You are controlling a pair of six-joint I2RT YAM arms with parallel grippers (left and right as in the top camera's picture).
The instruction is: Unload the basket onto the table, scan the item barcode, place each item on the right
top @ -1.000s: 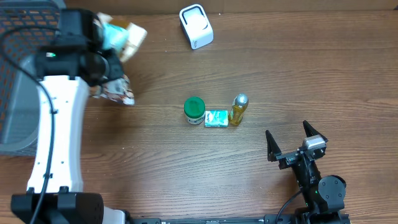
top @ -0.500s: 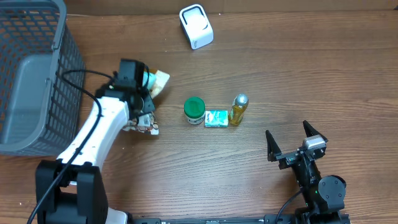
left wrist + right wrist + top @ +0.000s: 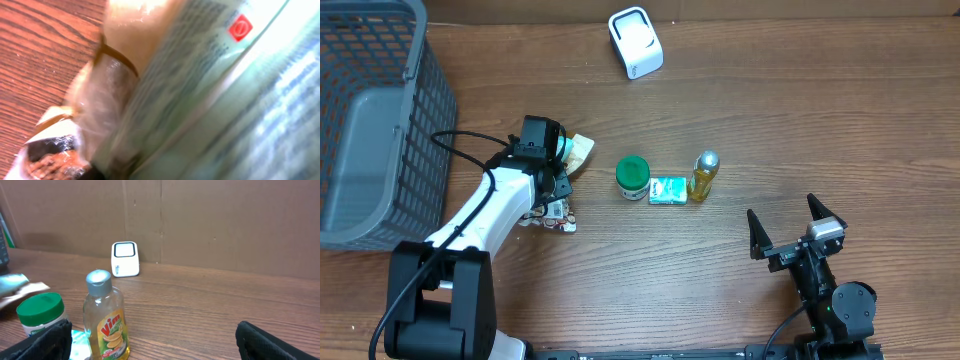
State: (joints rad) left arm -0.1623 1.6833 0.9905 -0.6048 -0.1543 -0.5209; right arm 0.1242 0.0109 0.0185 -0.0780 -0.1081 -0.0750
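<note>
The tabletop (image 3: 770, 120) is warm brown wood with a fine darker grain. The basket (image 3: 420, 90) is grey mesh. The scanner (image 3: 635, 42) is white with a pale face outlined in black. The jar (image 3: 633, 177) has a bright green lid, and the small packet (image 3: 668, 190) is teal and white. The bottle (image 3: 704, 175) is clear yellow with a silver cap and red lettering on a yellow-green label. The left arm (image 3: 485, 215) is white with black joints. The pouch (image 3: 210, 90) is cream and pale mint, with rows of tiny print and a red diamond-shaped mark. The snack wrapper (image 3: 552, 212) looks brown and white, though it is blurred.
</note>
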